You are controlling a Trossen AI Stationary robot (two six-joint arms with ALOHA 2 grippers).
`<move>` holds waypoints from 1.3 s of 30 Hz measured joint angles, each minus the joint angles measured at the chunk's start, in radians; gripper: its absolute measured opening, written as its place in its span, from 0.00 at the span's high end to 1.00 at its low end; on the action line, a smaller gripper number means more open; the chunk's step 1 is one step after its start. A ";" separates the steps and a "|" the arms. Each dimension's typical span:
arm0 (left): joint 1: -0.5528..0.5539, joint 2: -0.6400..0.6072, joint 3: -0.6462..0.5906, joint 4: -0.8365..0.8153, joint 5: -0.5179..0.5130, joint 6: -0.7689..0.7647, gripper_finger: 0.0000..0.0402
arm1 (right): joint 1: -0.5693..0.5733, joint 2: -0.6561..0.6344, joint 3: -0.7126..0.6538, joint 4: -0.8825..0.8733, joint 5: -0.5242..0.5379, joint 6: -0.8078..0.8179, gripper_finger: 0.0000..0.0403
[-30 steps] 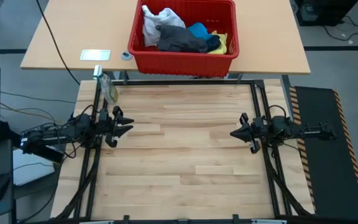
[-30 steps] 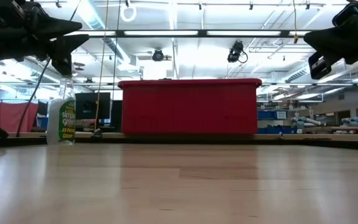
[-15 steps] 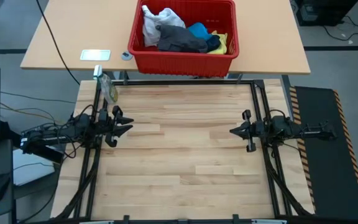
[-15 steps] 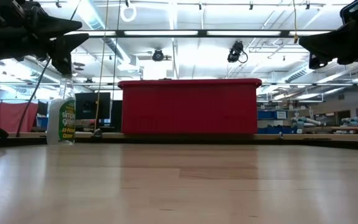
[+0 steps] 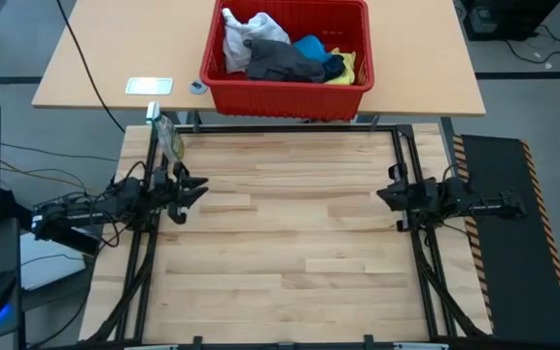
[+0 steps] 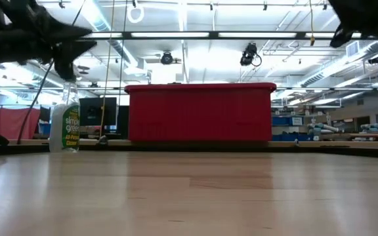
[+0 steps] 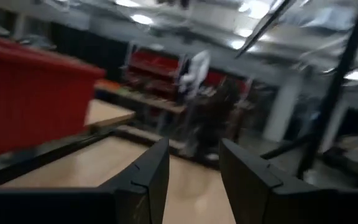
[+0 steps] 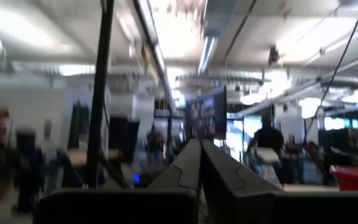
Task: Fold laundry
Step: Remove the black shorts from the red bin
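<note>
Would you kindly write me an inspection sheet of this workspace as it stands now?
Surface: wooden table, bare planks.
Job's things: laundry heaped in the red basket on the far tan table; none on the wooden table.
Clutter: spray bottle at the far left corner; white card by the basket.
Hands: left hand open at the left edge; right hand shut at the right edge; both empty.
Cables: black cables left of the frame.
Surroundings: workshop; people far behind, blurred.

A big workshop hall with bright lights

Long ceiling lamps [image 6: 176, 34] shine over the light wooden table [image 5: 280, 243]. Behind it stands a beige table [image 5: 115, 49]. A grey floor [image 5: 533, 107] is around, and shelves [image 6: 366, 128] are far behind.
</note>
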 joint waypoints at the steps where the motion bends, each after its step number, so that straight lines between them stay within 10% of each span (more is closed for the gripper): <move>1: 0.000 0.013 0.000 -0.013 -0.021 0.004 0.65 | 0.000 0.000 0.000 0.031 0.021 0.033 0.95; 10: 0.099 0.315 0.157 -0.093 -0.101 -0.034 0.65 | -0.006 0.009 0.001 -0.033 0.536 0.188 0.95; 26: 0.479 1.073 0.973 -0.502 -0.048 0.310 0.28 | -0.086 0.233 0.002 -0.300 0.565 0.537 0.95; 39: 0.656 1.520 1.383 -0.526 0.036 0.644 0.26 | -0.194 0.465 0.045 -0.241 0.432 0.449 0.90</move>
